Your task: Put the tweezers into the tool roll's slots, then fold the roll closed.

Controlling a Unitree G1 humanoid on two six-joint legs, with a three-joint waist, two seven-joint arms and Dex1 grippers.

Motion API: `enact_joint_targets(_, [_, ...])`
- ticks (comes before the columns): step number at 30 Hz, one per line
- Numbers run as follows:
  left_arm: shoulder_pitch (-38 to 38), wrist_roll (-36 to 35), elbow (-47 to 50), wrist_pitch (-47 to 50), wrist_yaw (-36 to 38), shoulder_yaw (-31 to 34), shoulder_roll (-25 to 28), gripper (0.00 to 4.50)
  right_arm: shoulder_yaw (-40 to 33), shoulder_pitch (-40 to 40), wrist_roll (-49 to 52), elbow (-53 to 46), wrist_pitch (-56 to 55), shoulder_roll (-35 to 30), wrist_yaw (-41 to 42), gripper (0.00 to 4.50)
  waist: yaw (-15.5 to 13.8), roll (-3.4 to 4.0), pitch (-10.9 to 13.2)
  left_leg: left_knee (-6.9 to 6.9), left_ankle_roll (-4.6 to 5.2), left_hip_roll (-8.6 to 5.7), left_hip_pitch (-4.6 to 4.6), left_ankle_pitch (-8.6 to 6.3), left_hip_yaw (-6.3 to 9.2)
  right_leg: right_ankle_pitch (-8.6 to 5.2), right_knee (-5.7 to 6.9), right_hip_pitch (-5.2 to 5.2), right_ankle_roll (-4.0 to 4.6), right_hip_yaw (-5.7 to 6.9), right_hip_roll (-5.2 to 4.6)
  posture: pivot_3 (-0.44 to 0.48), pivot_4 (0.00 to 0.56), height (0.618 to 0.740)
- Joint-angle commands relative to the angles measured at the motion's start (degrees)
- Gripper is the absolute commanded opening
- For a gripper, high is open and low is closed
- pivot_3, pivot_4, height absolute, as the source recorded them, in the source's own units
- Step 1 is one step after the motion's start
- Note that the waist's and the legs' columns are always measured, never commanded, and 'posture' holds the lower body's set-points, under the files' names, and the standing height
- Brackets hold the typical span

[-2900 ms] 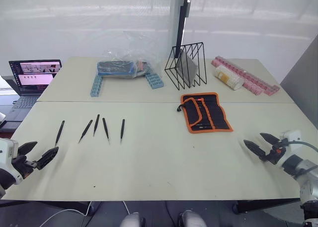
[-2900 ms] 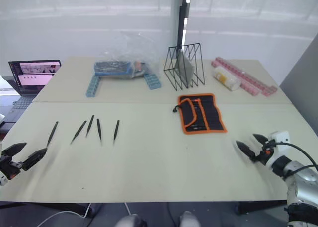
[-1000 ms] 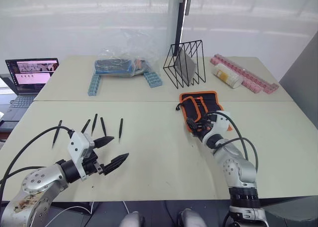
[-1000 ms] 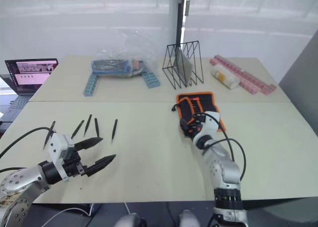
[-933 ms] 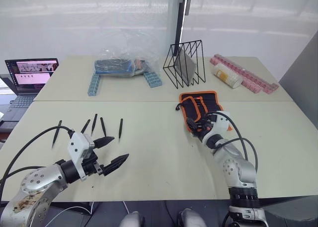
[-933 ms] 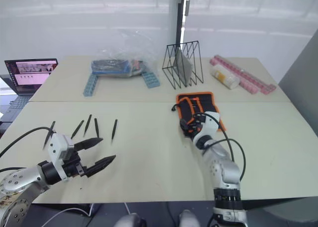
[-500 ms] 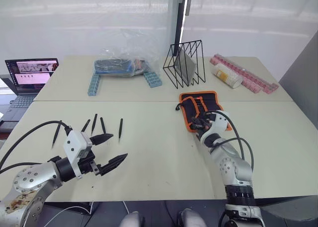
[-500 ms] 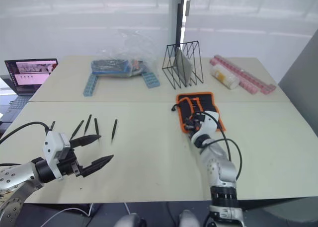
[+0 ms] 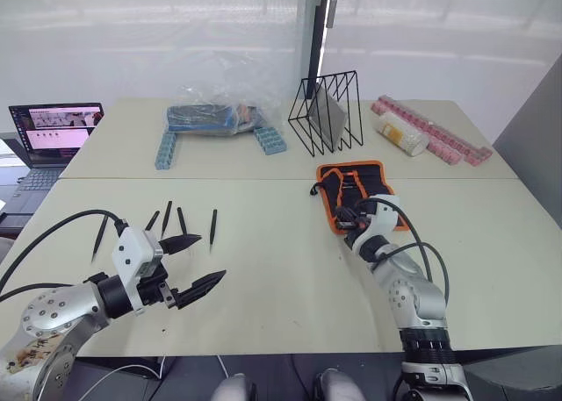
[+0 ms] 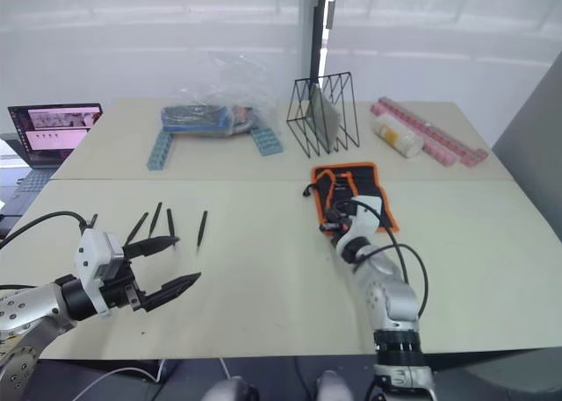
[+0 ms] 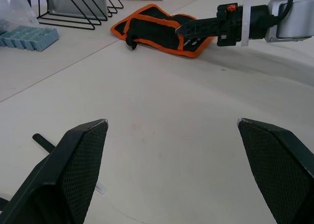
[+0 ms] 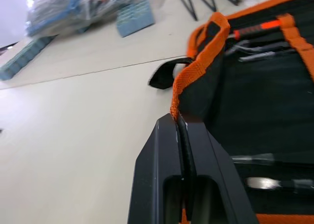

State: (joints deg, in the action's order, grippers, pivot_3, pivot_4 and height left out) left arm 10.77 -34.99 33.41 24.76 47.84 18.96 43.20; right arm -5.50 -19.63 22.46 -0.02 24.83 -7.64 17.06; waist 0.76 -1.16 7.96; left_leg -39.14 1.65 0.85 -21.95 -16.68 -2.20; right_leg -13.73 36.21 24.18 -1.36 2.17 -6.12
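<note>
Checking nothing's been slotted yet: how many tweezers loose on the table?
5, all loose on the table, robot's left, beyond the open left fingers: one leftmost, three bunched, one right of them. Right fingers pinch the roll's edge.

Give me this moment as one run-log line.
left hand: open, above table near tweezers | right hand: shut on tool roll orange edge | tweezers: loose on table, none picked up | roll: unfolded

Both head views look forward and down across the pale beige table (image 9: 281, 269) from its near edge. The left wrist view sits low, facing right toward the black fabric roll with orange edge trim (image 11: 164, 28), which the close-up right wrist view shares.
</note>
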Motion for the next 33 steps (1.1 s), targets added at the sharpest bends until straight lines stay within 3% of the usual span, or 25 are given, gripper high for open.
enact_joint_targets(1, [-0.5,-1.1,1.5,0.7,0.0,1.0,0.8,4.5,3.1,1.1,-1.1,-3.9,-3.2,-2.9,6.2,0.06,0.0,0.0,0.0,0.0,0.0,0.0,0.0,0.0,0.0,0.0,0.0,0.0,0.0,0.0,0.0,0.0,0.15,0.722])
enact_joint_targets(11, [-3.6,-0.3,-2.0,1.4,2.2,-1.0,2.5,4.5,11.2,8.9,-1.1,-12.8,-6.8,-14.1,23.9,0.06,-0.2,-0.01,0.0,-0.02,0.01,0.0,0.01,0.0,0.01,0.0,-0.03,-0.03,0.0,0.0,0.02,0.0,0.15,0.722])
enact_joint_targets(18, [-9.8,2.0,-9.6,-0.3,7.5,-5.8,4.7,4.5,13.3,13.8,-0.4,-17.8,-5.9,-19.3,30.3,0.06,-0.4,-0.01,0.0,-0.04,0.01,-0.02,0.05,-0.01,0.0,0.0,-0.02,-0.05,0.0,0.01,0.05,0.0,0.15,0.722])
enact_joint_targets(26, [-28.8,15.5,-30.6,-17.4,21.5,-21.0,4.0,4.5,15.3,16.9,-0.1,-23.1,-3.8,-22.9,32.8,0.06,-1.3,-0.02,0.0,-0.34,0.03,-0.07,-0.03,-0.02,0.0,0.01,0.0,-0.09,0.01,0.05,0.21,0.0,0.15,0.722])
enact_joint_targets(33, [-48.8,26.0,-57.9,-37.7,29.9,-31.0,-5.0,4.5,16.7,19.2,-0.9,-26.8,-3.6,-24.8,33.5,0.06,-1.8,-0.06,0.0,-0.92,0.18,-0.04,-0.28,-0.1,0.03,0.04,0.06,-0.13,-0.03,0.08,0.37,0.0,0.15,0.722])
